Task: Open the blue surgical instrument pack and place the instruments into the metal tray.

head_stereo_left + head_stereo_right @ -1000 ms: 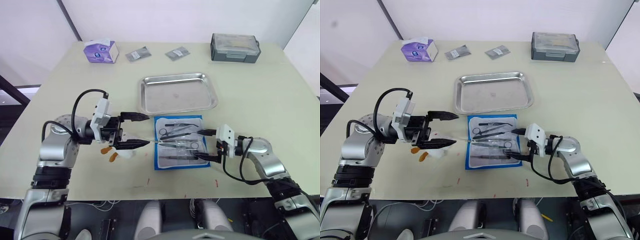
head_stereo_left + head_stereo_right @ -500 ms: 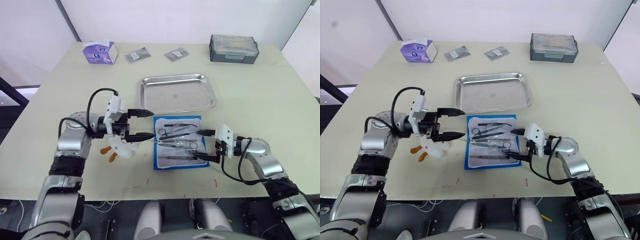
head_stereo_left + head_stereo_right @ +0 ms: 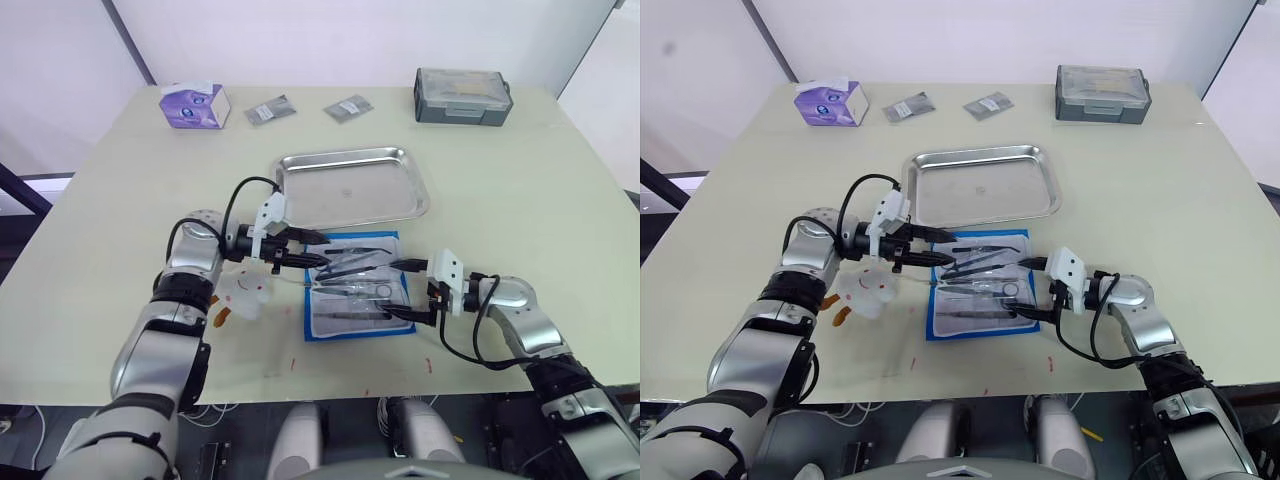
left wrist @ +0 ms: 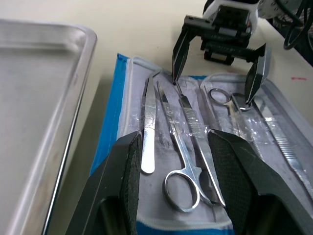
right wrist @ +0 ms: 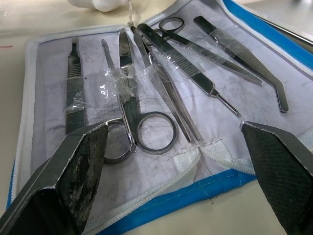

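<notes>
The blue pack (image 3: 357, 287) lies open near the counter's front edge, just in front of the empty tray (image 3: 352, 187), its tools (image 4: 182, 128) taped under clear pockets. Both claws gape: left claw (image 3: 306, 251) over the pack's far-left corner, right claw (image 3: 408, 292) at its right edge. Best pin the pack with the right and slide one tool free.

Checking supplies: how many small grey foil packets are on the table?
2. One small grey foil packet lies beside the purple tissue box; the other lies rightward, toward the dark grey plastic box. None seems hidden.
</notes>
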Controlling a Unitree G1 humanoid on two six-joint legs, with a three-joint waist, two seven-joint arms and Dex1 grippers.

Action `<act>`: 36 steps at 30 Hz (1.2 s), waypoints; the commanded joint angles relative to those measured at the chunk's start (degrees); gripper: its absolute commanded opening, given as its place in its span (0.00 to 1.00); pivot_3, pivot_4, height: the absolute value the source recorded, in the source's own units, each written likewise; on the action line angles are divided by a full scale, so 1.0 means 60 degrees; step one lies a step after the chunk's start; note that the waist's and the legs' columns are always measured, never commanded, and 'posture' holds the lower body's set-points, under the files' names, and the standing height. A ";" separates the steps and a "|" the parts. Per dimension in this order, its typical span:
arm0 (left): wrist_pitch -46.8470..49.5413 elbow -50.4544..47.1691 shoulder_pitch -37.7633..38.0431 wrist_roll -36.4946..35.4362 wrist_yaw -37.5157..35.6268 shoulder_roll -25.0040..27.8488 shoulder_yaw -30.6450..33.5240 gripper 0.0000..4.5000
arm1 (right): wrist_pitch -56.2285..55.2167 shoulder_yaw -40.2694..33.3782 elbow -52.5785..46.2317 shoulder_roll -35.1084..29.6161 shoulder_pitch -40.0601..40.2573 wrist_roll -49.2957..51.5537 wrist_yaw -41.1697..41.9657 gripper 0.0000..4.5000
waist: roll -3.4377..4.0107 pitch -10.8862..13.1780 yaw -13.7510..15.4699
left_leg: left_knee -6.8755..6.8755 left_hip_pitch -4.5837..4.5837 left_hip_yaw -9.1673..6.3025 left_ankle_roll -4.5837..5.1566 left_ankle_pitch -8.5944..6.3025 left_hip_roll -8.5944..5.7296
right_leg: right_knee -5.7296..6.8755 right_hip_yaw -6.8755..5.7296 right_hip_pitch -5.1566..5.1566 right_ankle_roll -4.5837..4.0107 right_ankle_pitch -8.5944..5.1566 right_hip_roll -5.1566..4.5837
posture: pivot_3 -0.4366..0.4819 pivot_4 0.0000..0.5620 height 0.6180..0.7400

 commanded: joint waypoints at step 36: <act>-0.0664 0.2728 -0.1319 0.2053 0.0692 -0.0761 -0.0120 0.52 | 0.0946 0.0563 0.0474 0.0210 0.0274 -0.0781 -0.0654 1.00 | -0.0004 -0.0030 -0.0063 | -0.0002 0.0003 -0.0012 0.0000 0.0000 0.0000 | 0.0004 -0.0001 0.0002 0.0000 0.0000 0.0005 | 0.48 0.27 0.95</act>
